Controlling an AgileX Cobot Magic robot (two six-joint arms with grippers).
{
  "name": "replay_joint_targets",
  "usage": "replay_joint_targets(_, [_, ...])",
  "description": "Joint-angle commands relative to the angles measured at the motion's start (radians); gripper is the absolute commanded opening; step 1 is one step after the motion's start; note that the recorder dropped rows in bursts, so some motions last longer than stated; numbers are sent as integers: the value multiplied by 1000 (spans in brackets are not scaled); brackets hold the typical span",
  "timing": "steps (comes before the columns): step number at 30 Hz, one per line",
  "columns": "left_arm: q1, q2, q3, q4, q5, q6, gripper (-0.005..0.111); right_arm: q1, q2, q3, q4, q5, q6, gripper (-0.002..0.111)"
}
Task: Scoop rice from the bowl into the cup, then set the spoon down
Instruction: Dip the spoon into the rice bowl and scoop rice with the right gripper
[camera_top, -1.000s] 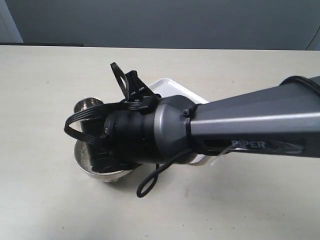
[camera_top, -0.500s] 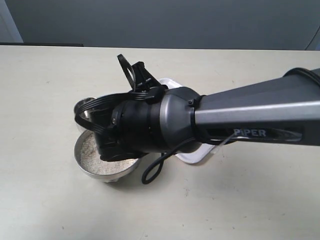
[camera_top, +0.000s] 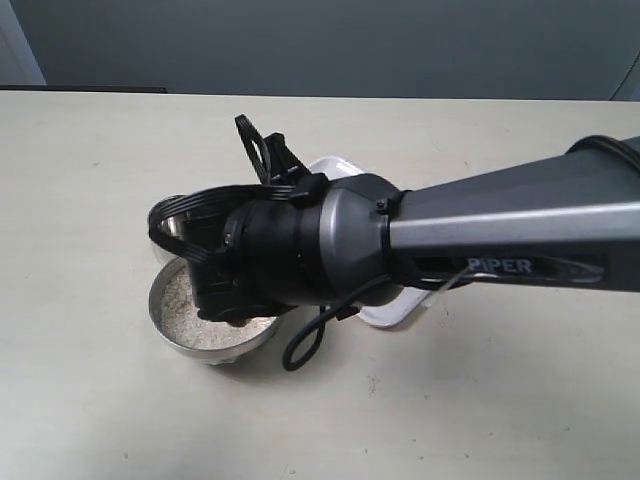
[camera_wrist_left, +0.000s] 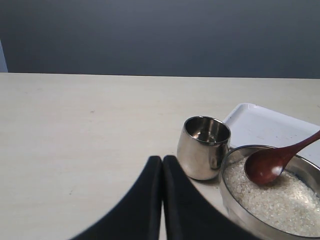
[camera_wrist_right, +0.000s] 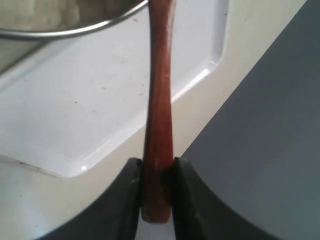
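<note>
- Exterior view: the right arm (camera_top: 480, 250) reaches across the table (camera_top: 90, 400) and hangs over the bowl (camera_top: 200, 352). Its wrist hides the fingers and most of what they carry. Rice (camera_top: 185, 312) shows in the open part of the bowl. The cup (camera_top: 172, 216) peeks out just behind it, and a white tray (camera_top: 390, 312) lies under the arm.
- Left wrist view: the left gripper (camera_wrist_left: 162, 160) sits idle, well back from the work. Its fingers are pressed together on nothing. Ahead, the cup (camera_wrist_left: 203, 147) stands upright just beside the bowl (camera_wrist_left: 223, 187). The spoon (camera_wrist_left: 265, 166) has its round scoop down on the rice (camera_wrist_left: 270, 202), and its handle slants up over the tray (camera_wrist_left: 265, 125). The scoop looks bare of grains. Whether the cup holds any rice cannot be told.
- Right wrist view: the right gripper (camera_wrist_right: 157, 167) pinches the end of the spoon's slim handle. The handle runs out over the tray (camera_wrist_right: 100, 100) toward the bowl's rim (camera_wrist_right: 75, 31).
- Step in hand, by the look of it: loading the spoon, with no transfer under way.
- The next move likely calls for pushing the scoop under the grains and lifting it level. It then needs a short carry to the cup's narrow mouth and a careful tip.
</note>
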Motion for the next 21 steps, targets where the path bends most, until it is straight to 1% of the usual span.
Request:
replay_joint_targets(1, [-7, -5, -4, 1, -16, -7, 1, -5, 8, -4, 7, -3, -7, -1])
replay_joint_targets(8, [-7, -5, -4, 1, -16, -7, 1, 0, 51, -4, 10, -3, -7, -1])
replay_joint_targets(11, [-7, -5, -4, 1, -16, -7, 1, 0, 51, -4, 72, -11, -27, -1])
replay_joint_targets(15, [-7, -5, -4, 1, -16, -7, 1, 0, 51, -4, 96, -18, -31, -1])
replay_joint_targets(18, [-7, -5, -4, 1, -16, -7, 1, 0, 51, -4, 171, -26, -60, -1])
replay_joint_targets(21, [-7, -5, -4, 1, -16, -7, 1, 0, 51, -12, 181, -15, -60, -1])
